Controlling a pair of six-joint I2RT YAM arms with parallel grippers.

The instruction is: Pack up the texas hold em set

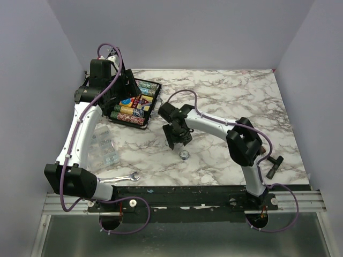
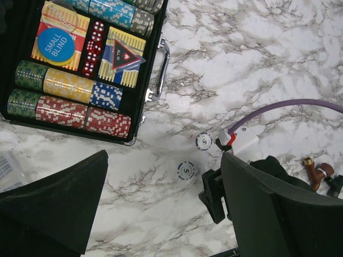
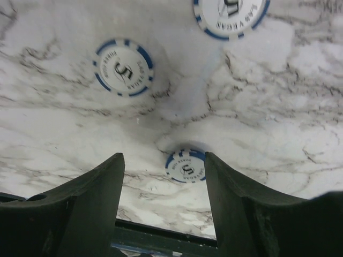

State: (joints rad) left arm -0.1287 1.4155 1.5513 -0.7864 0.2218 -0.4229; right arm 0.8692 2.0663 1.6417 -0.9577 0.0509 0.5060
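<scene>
The black case (image 2: 140,110) of the texas hold em set lies open at the table's back left, also seen from above as the case (image 1: 153,104). It holds rows of multicoloured chips (image 2: 69,99), red dice, a yellow-blue card box (image 2: 128,53) with a dark triangle on it, and a blue "small blind" disc. My left gripper (image 2: 166,214) hovers open and empty over bare marble near the case. My right gripper (image 3: 163,160) is open and low over the table, with one whitish chip (image 3: 186,166) lying between its fingers, close to the right finger. Two more whitish chips (image 3: 123,67) (image 3: 230,16) lie just beyond.
A silver wrench (image 1: 119,178) lies near the front edge beside the left arm's base. A clear plastic bag (image 1: 104,147) sits left of centre. A brown tap-shaped piece (image 2: 316,174) and a dark handle (image 1: 274,165) lie at the right. One chip (image 1: 184,155) shows below the right gripper (image 1: 178,140).
</scene>
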